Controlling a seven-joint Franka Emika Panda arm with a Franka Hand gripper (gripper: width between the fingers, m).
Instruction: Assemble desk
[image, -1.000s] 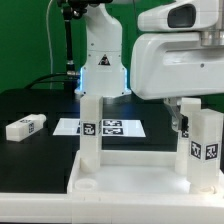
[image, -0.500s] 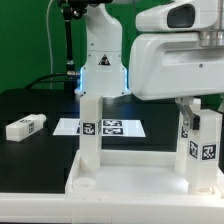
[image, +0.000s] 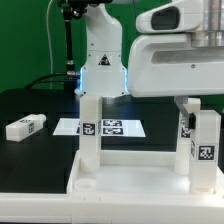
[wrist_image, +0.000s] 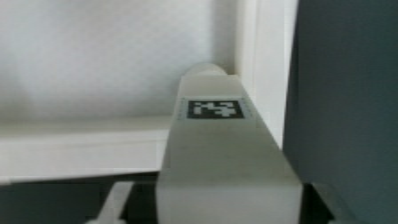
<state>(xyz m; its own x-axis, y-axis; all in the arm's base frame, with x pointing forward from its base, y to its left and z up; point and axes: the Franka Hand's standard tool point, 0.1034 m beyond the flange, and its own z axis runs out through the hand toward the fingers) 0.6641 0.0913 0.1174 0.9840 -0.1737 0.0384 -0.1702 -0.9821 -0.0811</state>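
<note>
At nine o'clock in my exterior view, a loose leg, a white square block with a tag on its end, lies flat on the black table, well apart from the rest. A standing leg rises upright from the ten-o'clock corner of the white rimmed tabletop, which fills the six-o'clock foreground. Behind it, at centre, the marker board lies flat before the arm's base. At three o'clock the gripper is drawn narrow on the held leg, one finger pressed to its side. The bulky white wrist sits above that leg's top. The leg is upright at the tabletop's corner; whether it is seated I cannot tell.
</note>
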